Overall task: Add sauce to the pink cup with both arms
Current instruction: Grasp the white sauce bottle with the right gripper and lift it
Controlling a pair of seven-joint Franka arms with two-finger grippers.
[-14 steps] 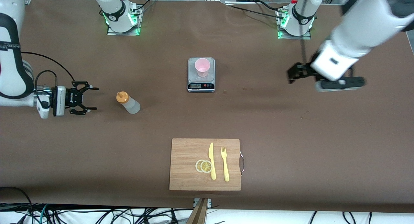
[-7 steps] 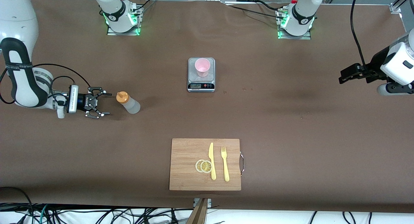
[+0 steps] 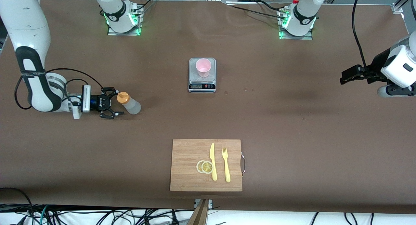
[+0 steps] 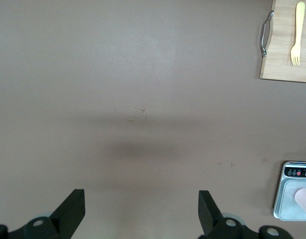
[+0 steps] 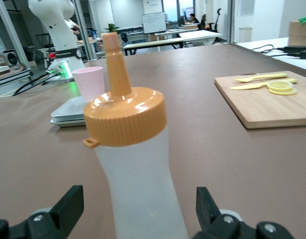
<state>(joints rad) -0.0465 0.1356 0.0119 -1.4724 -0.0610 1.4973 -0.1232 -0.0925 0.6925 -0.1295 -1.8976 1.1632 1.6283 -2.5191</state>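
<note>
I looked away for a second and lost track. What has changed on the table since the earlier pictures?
The right gripper has advanced low along the table to the sauce bottle; its open fingers now flank the bottle, not yet closed. The left gripper swung out toward its own end of the table and hangs there, open. The bottle, the pink cup on the scale and the cutting board stayed put.

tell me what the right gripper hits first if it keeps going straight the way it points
The sauce bottle: the right gripper is open and level with it, its fingers either side of the bottle, which stands directly ahead.
</note>
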